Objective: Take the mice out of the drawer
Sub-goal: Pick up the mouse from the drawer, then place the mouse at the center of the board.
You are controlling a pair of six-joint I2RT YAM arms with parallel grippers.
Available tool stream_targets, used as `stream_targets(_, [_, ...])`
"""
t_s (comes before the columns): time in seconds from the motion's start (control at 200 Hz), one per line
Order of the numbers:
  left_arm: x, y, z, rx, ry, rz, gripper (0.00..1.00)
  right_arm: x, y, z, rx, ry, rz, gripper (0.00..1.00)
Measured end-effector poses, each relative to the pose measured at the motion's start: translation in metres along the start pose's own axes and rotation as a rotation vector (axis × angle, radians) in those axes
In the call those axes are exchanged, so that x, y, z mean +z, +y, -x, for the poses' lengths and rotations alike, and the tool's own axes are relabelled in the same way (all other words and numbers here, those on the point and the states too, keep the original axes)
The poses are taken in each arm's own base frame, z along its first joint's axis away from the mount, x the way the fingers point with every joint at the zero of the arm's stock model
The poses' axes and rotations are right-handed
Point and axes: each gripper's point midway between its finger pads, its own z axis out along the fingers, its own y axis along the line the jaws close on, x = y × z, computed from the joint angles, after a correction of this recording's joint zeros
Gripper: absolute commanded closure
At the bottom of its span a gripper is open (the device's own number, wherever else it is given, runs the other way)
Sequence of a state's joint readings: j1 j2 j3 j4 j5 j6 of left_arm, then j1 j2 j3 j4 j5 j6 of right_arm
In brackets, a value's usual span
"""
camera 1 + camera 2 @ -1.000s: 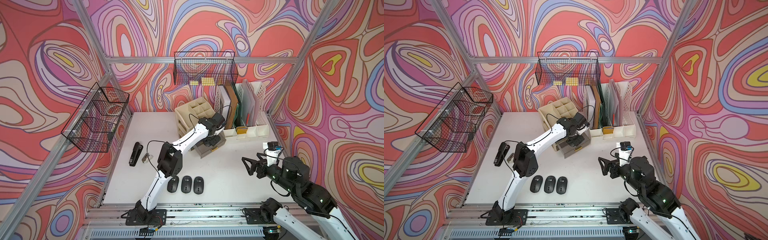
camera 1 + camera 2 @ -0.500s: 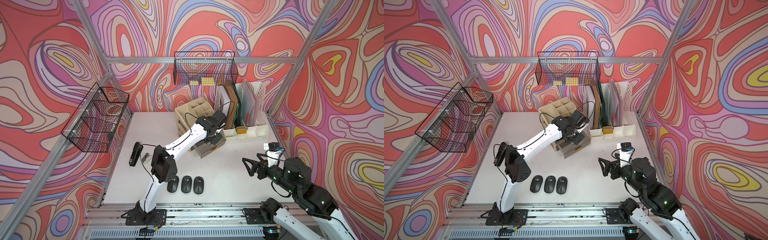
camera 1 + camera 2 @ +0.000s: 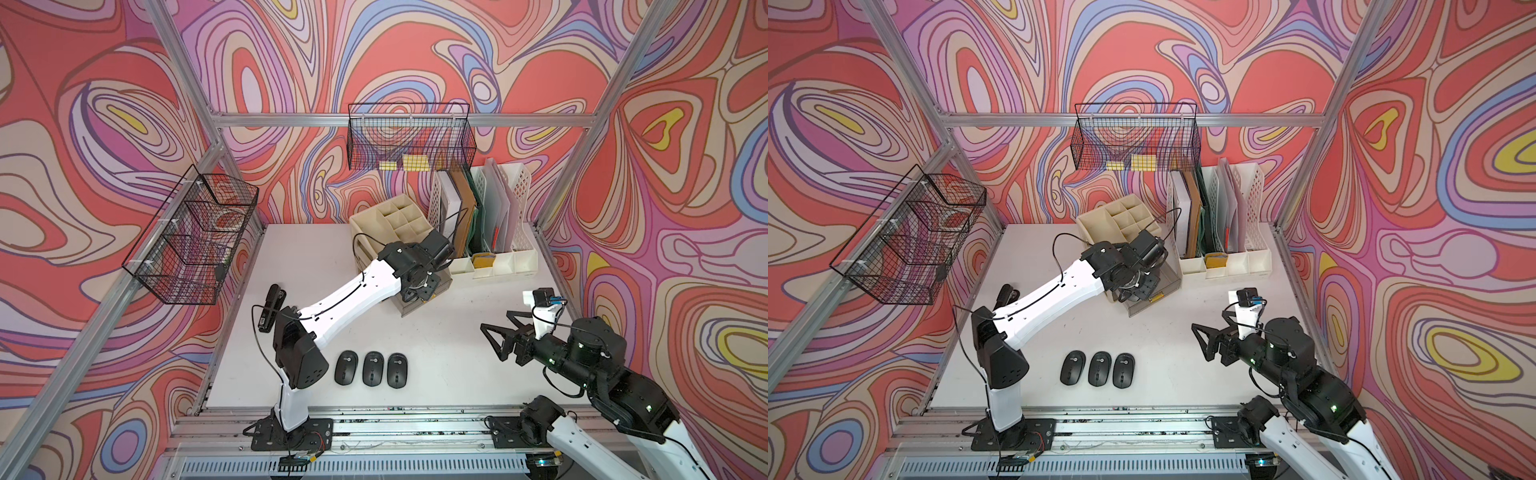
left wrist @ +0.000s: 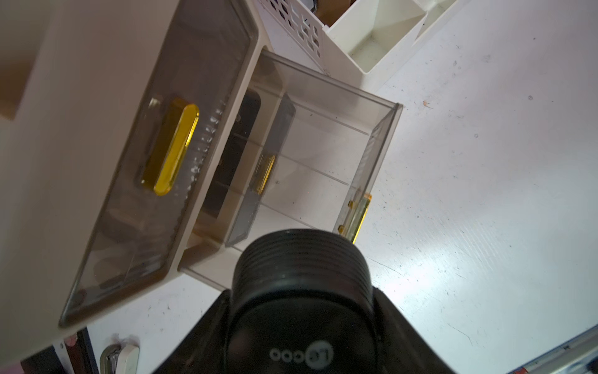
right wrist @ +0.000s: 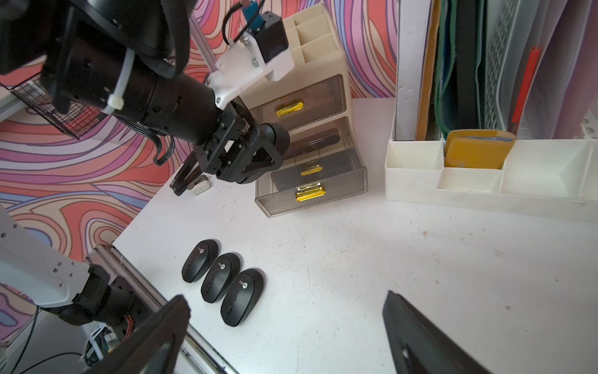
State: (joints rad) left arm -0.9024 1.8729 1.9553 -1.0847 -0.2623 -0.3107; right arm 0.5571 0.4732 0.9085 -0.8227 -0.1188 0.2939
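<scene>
Clerk: Item 1, mouse, black, white round logo. Location?

Checker: In the left gripper, jaws clamped across its sides. It is held in the air above the open drawer, the middle one in the cream organiser.

Clerk: Items 2 to 4?

Checker: 3 mice in a row on the table, near its front edge. They lie just beside one another and well apart from the drawer.

Clerk: State of the right gripper?

Checker: Jaws spread wide, nothing between them, hanging above bare table.

Clerk: Handling note.

Checker: Judged light, hard-shelled, smooth and rounded, so probably slippery on the crown. Take it across the 2 long sides at the middle, and keep off the wheel and buttons. Not brittle, though a drop could scuff it.

Clerk: Not verifiable?

Checker: The drawer's visible floor is bare, and its back runs under the organiser. There, dark shapes show behind the smoky plastic. I cannot tell whether they are mice, how many there are, or which drawer holds them. The held mouse hides the fingertips in the left wrist view, and its far end looks ribbed and is hard to make out. The stapler sits partly behind the left arm.
</scene>
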Motion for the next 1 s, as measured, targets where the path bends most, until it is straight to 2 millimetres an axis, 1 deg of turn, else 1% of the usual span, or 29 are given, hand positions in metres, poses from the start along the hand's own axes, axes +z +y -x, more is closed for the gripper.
stream_targets(0.1, [-0.01,-0.003,-0.019,-0.055,0.013,-0.001,0.41,0.003,0.009,-0.005,-0.003,0.05,0.046,0.02])
stream_targets(0.205, [-0.012,-0.012,-0.04,-0.106,0.039,-0.007,0.41,0.007,0.016,-0.013,-0.001,0.111,0.089,0.02])
stream_targets(0.381, [0.001,-0.039,-0.08,-0.164,0.085,-0.023,0.42,0.006,0.025,-0.03,-0.001,0.193,0.152,0.02])
stream_targets(0.476, [0.008,-0.054,-0.097,-0.191,0.102,-0.034,0.42,0.003,0.03,-0.036,-0.006,0.222,0.181,0.01])
stream_targets(0.556, [0.014,-0.062,-0.111,-0.227,0.107,-0.044,0.42,0.001,0.033,-0.04,-0.007,0.24,0.204,0.02])
stream_targets(0.631, [0.018,-0.066,-0.123,-0.26,0.115,-0.048,0.42,0.0,0.035,-0.043,-0.006,0.252,0.215,0.02])
stream_targets(0.781, [0.027,-0.073,-0.14,-0.333,0.126,-0.063,0.42,-0.005,0.037,-0.051,0.0,0.289,0.23,0.02])
stream_targets(1.001, [0.04,-0.087,-0.155,-0.405,0.142,-0.094,0.43,-0.012,0.037,-0.055,-0.003,0.292,0.229,0.02])
